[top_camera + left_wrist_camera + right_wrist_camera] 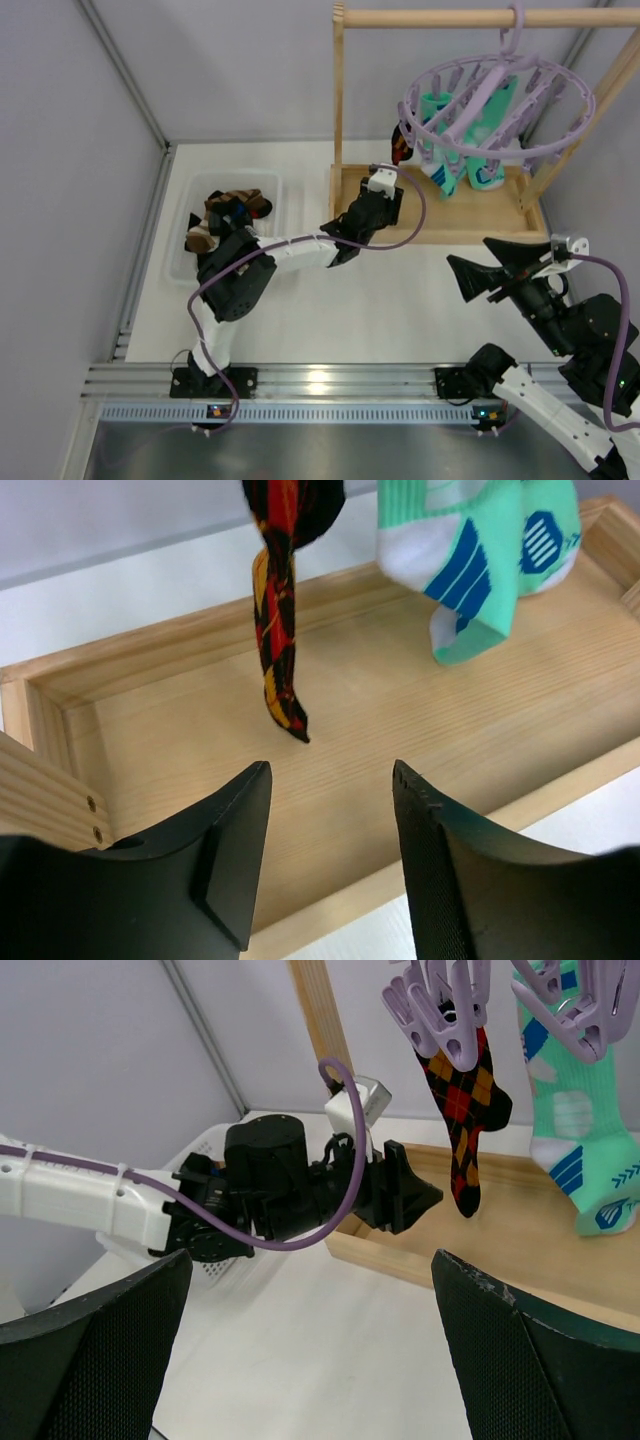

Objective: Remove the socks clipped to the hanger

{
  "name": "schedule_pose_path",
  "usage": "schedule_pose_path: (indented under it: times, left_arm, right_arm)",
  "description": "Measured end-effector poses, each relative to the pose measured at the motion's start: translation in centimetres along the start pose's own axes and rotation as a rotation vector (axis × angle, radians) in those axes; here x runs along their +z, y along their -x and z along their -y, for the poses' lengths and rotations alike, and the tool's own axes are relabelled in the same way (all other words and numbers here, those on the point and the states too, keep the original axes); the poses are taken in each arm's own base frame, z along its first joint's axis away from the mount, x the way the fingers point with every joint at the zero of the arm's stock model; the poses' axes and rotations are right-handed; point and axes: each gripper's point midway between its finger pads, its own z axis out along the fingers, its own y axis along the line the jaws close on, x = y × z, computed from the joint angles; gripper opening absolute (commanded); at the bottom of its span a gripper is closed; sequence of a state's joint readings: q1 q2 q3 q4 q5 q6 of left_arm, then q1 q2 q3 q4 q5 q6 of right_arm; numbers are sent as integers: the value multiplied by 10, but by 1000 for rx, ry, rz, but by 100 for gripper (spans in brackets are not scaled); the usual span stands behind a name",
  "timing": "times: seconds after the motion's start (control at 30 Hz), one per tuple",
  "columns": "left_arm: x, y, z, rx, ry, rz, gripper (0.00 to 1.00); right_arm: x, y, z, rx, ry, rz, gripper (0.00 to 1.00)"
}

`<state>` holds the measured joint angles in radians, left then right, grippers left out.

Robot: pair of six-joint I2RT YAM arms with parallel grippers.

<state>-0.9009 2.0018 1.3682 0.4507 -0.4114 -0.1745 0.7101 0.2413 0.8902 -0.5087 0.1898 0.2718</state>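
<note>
Left gripper [330, 780] stands parted and empty, just short of the black sock [278, 650], which dangles clipped to the hanger [440, 1015] beside the turquoise socks [470, 560]. Next, I'd say: close in, pinch, tug down. Right gripper [312, 1260] gapes wide, holding nothing.

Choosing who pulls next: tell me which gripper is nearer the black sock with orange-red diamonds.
Left. The left gripper sits just below the hanging tip of the black sock, at the wooden tray. The right gripper hangs open farther right, over the white table.
</note>
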Motion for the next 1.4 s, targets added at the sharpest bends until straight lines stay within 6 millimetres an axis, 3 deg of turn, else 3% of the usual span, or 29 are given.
schedule_pose_path:
  times: [0.3, 0.53, 0.6, 0.63, 0.67, 0.73, 0.77, 0.97, 1.07, 1.17, 1.4]
  left_arm:
    - [47, -36, -31, -18, -21, -30, 62]
    - [76, -48, -25, -36, -80, -5, 57]
    - [78, -52, -23, -39, -89, -2, 46]
    - [79, -53, -23, -42, -90, 4, 36]
    - [80, -54, -23, -44, -90, 7, 18]
    - [84, -51, -21, -46, -94, 23, 4]
    - [85, -49, -20, -45, -95, 32, 0]
    - [86, -40, -20, -51, -72, 63, 0]
    - [70, -40, -24, -45, -34, 50, 0]
    - [35, -32, -21, -36, -9, 41, 0]
    - [-65, 42, 30, -80, -64, 166, 0]
  right_arm:
    - [1, -1, 0, -4, 2, -6, 100]
    - [10, -9, -3, -18, 12, -45, 99]
    - [13, -12, -4, -22, 13, -56, 99]
    - [14, -14, -4, -25, 13, -61, 99]
    - [15, -16, -4, -28, 14, -68, 100]
    - [16, -19, -4, -29, 17, -78, 99]
    - [17, -20, -5, -30, 20, -80, 99]
    - [17, -20, -5, -34, 22, -80, 99]
    - [17, -19, -4, -37, 18, -77, 99]
    - [16, -17, -2, -37, 5, -69, 100]
    - [8, 0, 9, -27, -60, -11, 100]
